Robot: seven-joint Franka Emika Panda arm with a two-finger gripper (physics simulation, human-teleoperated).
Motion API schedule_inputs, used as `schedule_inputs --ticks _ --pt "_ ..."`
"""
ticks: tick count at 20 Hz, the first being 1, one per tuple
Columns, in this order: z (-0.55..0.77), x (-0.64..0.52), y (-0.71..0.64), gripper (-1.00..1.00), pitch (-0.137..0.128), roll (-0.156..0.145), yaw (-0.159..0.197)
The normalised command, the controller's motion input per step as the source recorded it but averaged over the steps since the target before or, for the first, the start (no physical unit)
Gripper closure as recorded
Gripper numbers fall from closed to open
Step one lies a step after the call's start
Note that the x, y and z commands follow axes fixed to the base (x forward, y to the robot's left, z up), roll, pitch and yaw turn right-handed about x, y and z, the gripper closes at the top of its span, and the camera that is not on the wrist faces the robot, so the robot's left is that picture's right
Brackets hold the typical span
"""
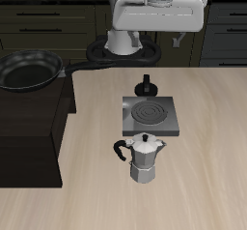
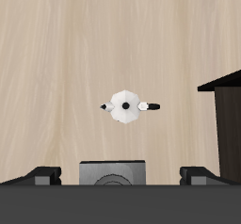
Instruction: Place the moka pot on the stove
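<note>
The moka pot (image 1: 145, 159), silver and faceted with a black side handle and black lid knob, stands upright on the wooden table in front of the stove. In the wrist view it (image 2: 124, 105) is seen from straight above. The stove (image 1: 148, 115), a flat grey square plate with a dark spiral coil, lies just behind the pot; its edge shows in the wrist view (image 2: 113, 171). My gripper (image 2: 122, 176) is open and empty, its dark fingertips (image 2: 42, 175) wide apart, high above the stove. The white hand (image 1: 159, 12) hangs over the table's back.
A small black knob-like object (image 1: 147, 83) stands just behind the stove. A black frying pan (image 1: 27, 72) rests on a dark cabinet (image 1: 34, 128) standing on the table; the cabinet's corner shows in the wrist view (image 2: 226, 124).
</note>
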Motion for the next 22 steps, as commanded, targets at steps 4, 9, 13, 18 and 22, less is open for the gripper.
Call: schedule_inputs --ticks 4,9,13,18,22 --pt "-0.06 0.19 -0.05 -1.0 0.006 -0.026 0.019" --pt "-0.07 0.11 -0.06 -1.0 -0.005 -0.016 -0.009" --pt "-0.06 0.12 -0.03 -1.0 0.01 0.003 -0.007" --pt "-0.06 0.05 0.04 -1.0 0.001 -0.002 -0.018" --pt "-0.2 0.03 0.04 -1.0 0.015 0.007 -0.017"
